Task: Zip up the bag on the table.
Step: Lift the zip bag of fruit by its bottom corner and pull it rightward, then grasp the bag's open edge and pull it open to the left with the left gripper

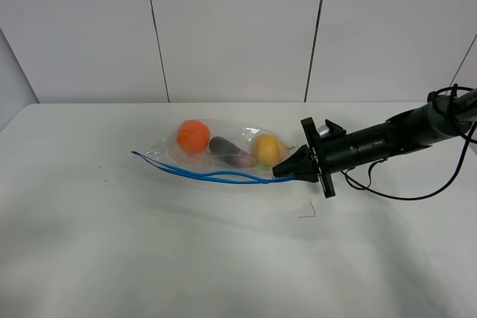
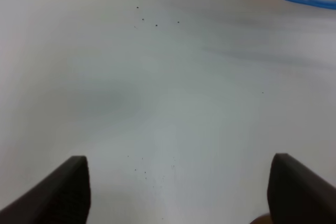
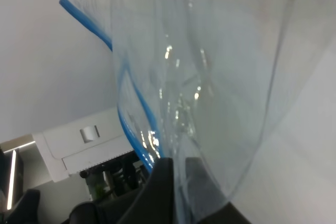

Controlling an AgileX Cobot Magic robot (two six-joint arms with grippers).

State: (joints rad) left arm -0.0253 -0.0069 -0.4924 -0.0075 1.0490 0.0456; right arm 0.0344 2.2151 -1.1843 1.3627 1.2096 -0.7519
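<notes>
Near the middle of the large white matte table lies the clear, crinkly plastic zip bag, stretched lengthwise across the exterior high view. Its blue zip strip runs along the edge nearer the camera, and the strip's two lines bow apart over most of their length, so the mouth gapes. Through the plastic show a round orange fruit, a dark purple piece and a yellow fruit, set in a row.

The black right arm reaches in from the right, and the right claw is pinched together on the bag's right-hand end; its wrist view shows the dark fingers clamping the film where the blue strip comes in.

The left claw hangs over bare table with its two dark fingers spread wide, holding nothing, near a few tiny dark specks. A thin bent dark line marks the table in front of the right claw.
</notes>
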